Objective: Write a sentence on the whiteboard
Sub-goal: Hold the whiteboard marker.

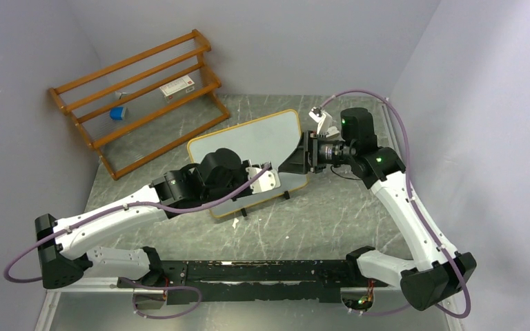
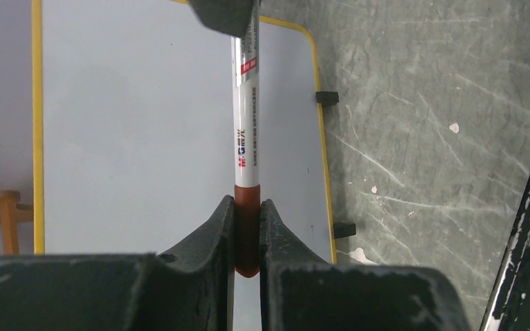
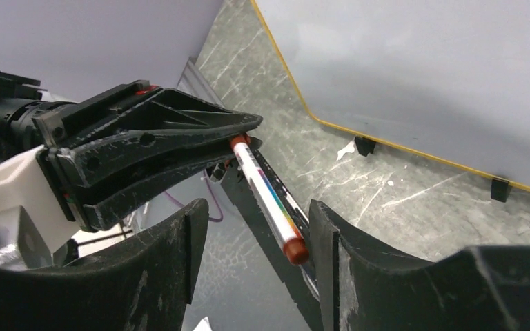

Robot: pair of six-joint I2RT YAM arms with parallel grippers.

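Both arms are meeting on the marker (image 2: 247,131) by the blank whiteboard (image 1: 262,134).
L gripper (image 2: 247,207) is clenching one red end of the pen. R gripper (image 3: 259,221) is straddling the other red end, prob. the end plug, w/ fingers apart and not gripping. The board is propped up btwn the arms, no sentence showing. R should be centring, closing square, then pulling straight along the pen axis while L is holding firm, or the pen may twist out.
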